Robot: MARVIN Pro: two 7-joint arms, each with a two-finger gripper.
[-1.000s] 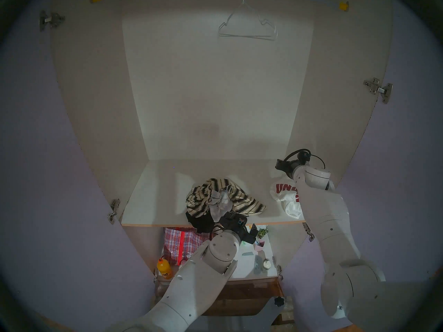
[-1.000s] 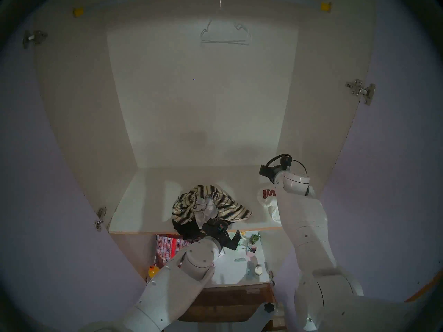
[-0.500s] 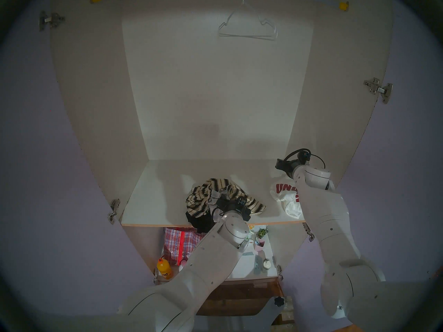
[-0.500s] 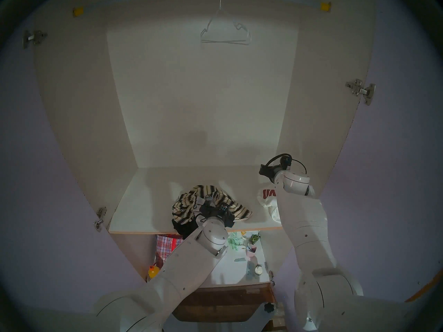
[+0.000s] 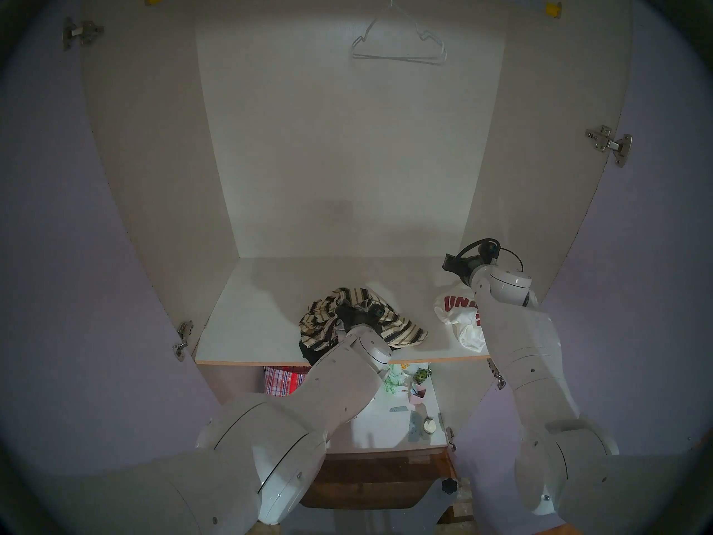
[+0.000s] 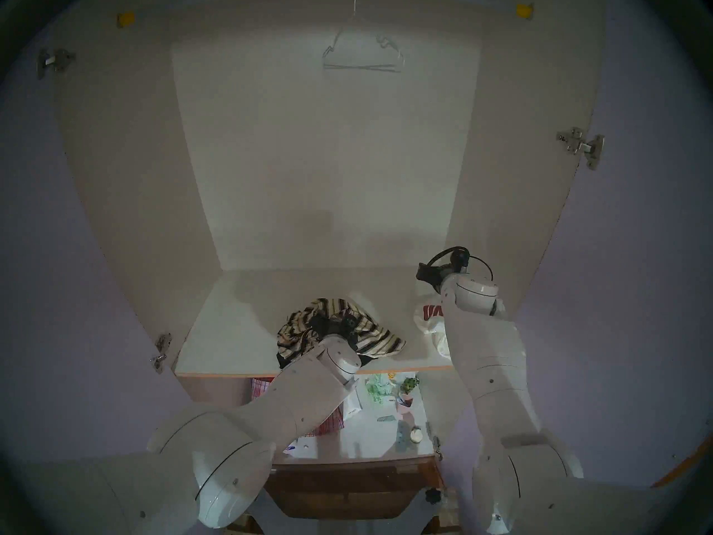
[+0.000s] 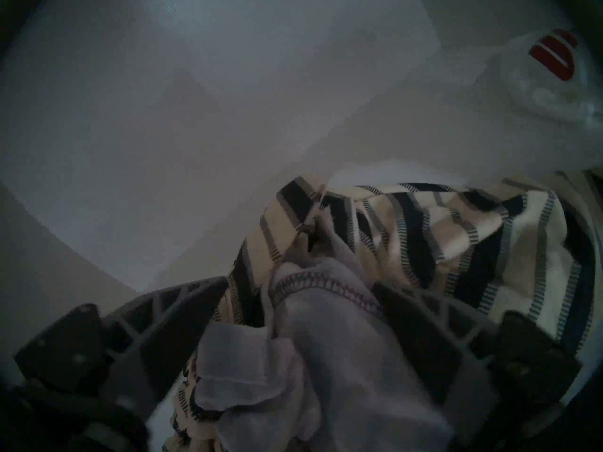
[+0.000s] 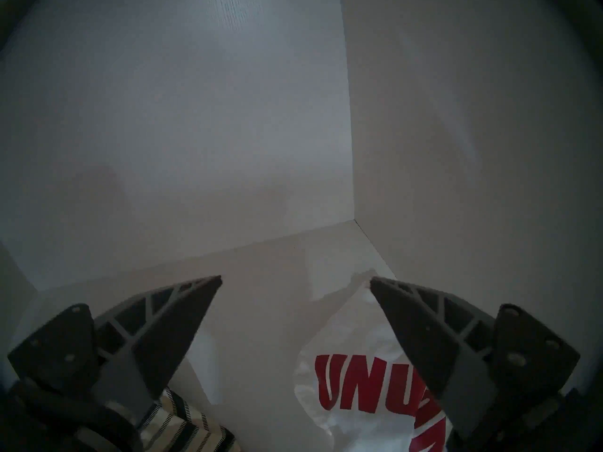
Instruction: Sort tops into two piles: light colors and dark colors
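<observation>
A heap with a cream-and-black striped top and a black top lies at the middle front of the white shelf. A pale grey cloth lies on top of it. My left gripper is down on the heap. In the left wrist view it is open, with its fingers on either side of the grey cloth. A white top with red letters lies at the shelf's right. My right gripper hovers just behind it, open and empty in the right wrist view.
The shelf sits inside an open wardrobe with side walls close to both arms. A wire hanger hangs high at the back. Below the shelf stand a red-and-blue checked bag and small items such as a pink cup.
My left arm has moved forward from the shelf's front edge onto the heap, and its fingers now straddle the grey cloth. The right arm has not moved.
</observation>
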